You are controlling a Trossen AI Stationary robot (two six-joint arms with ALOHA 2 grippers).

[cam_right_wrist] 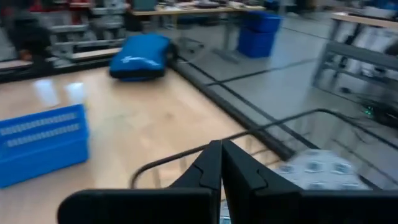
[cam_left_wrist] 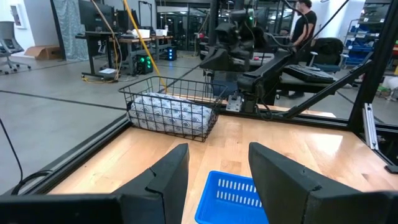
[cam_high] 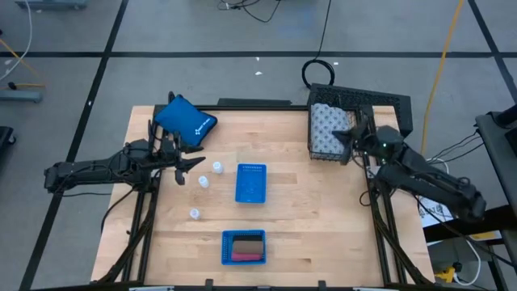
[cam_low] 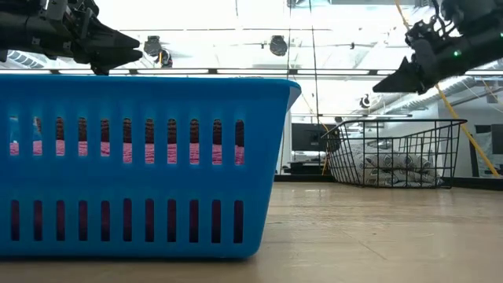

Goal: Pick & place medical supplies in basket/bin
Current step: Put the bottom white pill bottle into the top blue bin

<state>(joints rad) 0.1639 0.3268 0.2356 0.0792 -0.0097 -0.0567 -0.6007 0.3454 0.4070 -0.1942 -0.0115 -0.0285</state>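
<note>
The black wire basket [cam_high: 329, 133] stands at the table's far right and holds the white roll with grey dots [cam_high: 326, 129]. My right gripper [cam_high: 349, 137] is shut and empty, above the basket's right side; it also shows in the low view [cam_low: 387, 85] and in its wrist view [cam_right_wrist: 221, 163], with the roll [cam_right_wrist: 314, 168] below. My left gripper [cam_high: 192, 166] is open and empty, in the air at the table's left [cam_left_wrist: 217, 165]. Three tiny white bottles [cam_high: 217, 167], [cam_high: 203, 182], [cam_high: 194, 213] stand on the table to its right. Pink and brown blocks [cam_high: 245, 249] lie in the near blue tray [cam_high: 225, 246].
A second blue tray [cam_high: 251, 183] lies at the table's middle. A blue pouch [cam_high: 186, 121] lies at the far left. In the low view the near tray [cam_low: 141, 165] fills the foreground, the basket [cam_low: 393, 153] behind it. A person [cam_left_wrist: 305, 22] stands in the room beyond.
</note>
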